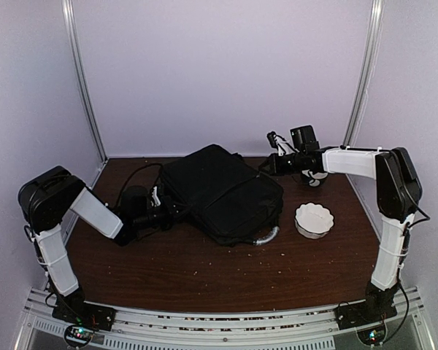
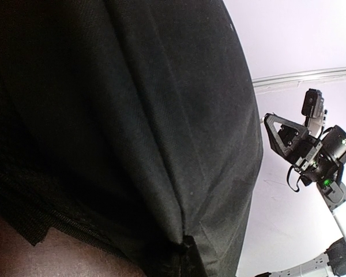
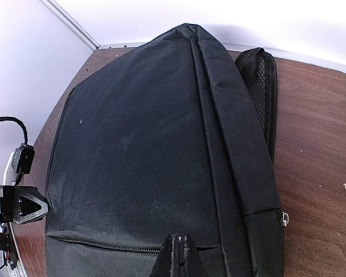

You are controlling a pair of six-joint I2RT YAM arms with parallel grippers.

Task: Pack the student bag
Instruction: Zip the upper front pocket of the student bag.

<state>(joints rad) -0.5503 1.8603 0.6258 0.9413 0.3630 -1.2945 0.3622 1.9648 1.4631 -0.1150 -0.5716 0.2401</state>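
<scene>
The student bag [image 1: 219, 191] is a large black backpack lying flat mid-table, its grey handle [image 1: 267, 236] at the near right corner. My left gripper [image 1: 160, 208] is at the bag's left edge. In the left wrist view black fabric [image 2: 132, 115] fills the frame, and its folds run together at my shut fingertips [image 2: 184, 247]. My right gripper [image 1: 271, 166] hovers at the bag's far right corner. In the right wrist view its shut fingers [image 3: 179, 245] rest on the front zipper line [image 3: 104, 244]. Whether they pinch the zipper pull is hidden.
A white scalloped dish [image 1: 314, 219] sits right of the bag. A mesh side pocket [image 3: 258, 75] and a second zipper pull [image 3: 285, 219] show along the bag's right side. Crumbs dot the brown table [image 1: 204, 277]. White walls enclose the back and sides.
</scene>
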